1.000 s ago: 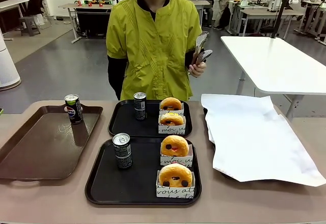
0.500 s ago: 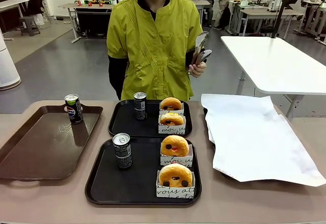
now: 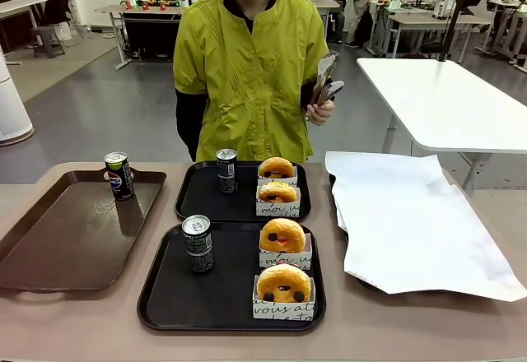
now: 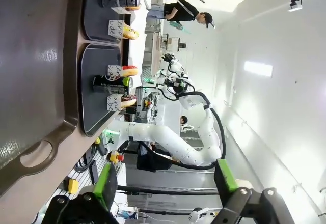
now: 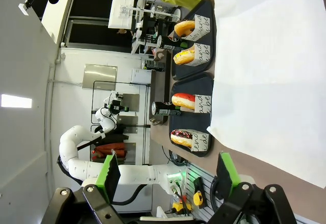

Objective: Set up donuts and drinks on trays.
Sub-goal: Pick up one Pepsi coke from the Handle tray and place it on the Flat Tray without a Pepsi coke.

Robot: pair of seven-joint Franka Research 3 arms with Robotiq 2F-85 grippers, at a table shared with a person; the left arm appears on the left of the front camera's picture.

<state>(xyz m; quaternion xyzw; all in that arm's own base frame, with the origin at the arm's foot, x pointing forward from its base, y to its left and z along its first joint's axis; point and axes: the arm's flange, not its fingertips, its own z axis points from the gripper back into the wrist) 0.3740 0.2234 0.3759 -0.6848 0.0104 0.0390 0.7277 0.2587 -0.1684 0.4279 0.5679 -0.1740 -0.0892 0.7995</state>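
Nothing shifted vs a sec ago: trays, cans, donuts all same spots. Near tray (image 3: 160, 308) has can (image 3: 198, 243) + 2 donuts (image 3: 282, 283); far tray (image 3: 193, 201) has can (image 3: 226, 170) + 2 donuts (image 3: 277, 191). Spare can (image 3: 119, 174) sits on brown tray (image 3: 49, 255). Person w/ tongs (image 3: 324, 78) in hand, idle. Left gripper (image 4: 165, 183) wide open, empty; right gripper (image 5: 168, 175) open, empty. Setup looks done

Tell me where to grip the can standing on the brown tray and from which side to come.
Grip the can across its slim round body, about mid-height, coming down from above with the fingers either side. It stands upright near the far right corner of the brown tray, with the raised rim close behind it, so a low sideways approach would likely meet the rim; the top is free.
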